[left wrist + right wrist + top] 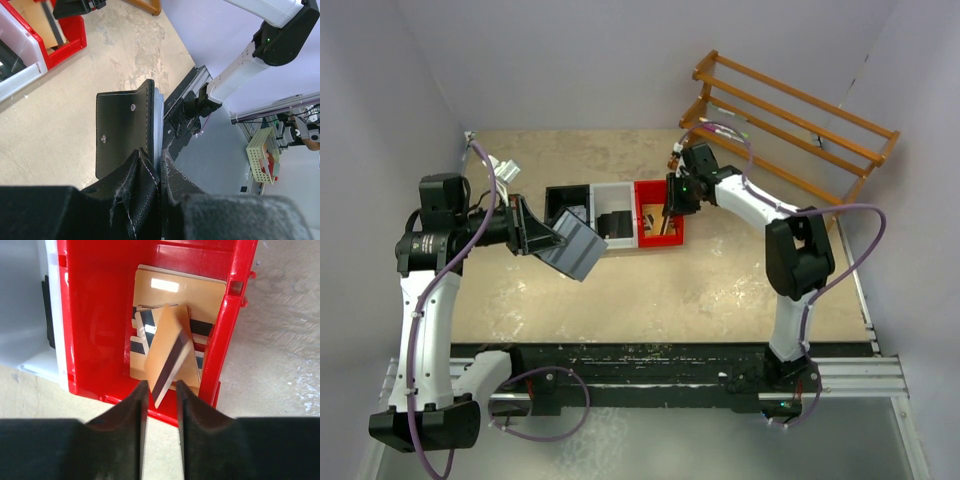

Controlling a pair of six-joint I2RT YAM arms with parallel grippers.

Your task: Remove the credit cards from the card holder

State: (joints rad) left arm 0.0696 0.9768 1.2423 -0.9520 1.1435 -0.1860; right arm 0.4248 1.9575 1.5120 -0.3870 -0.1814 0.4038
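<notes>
The left gripper point(159, 156) is closed tight on the near edge of the card holder point(122, 130), which is held clear of the table point(60, 125). A pale card edge point(158, 117) is seen along the holder's side. The right gripper point(160, 386) is narrowly parted over the red tray point(95, 315). A tilted card point(167, 355) is seen just past its fingertips, leaning on the credit cards point(175, 290) lying flat in the tray. Whether the fingers touch the tilted card cannot be told.
</notes>
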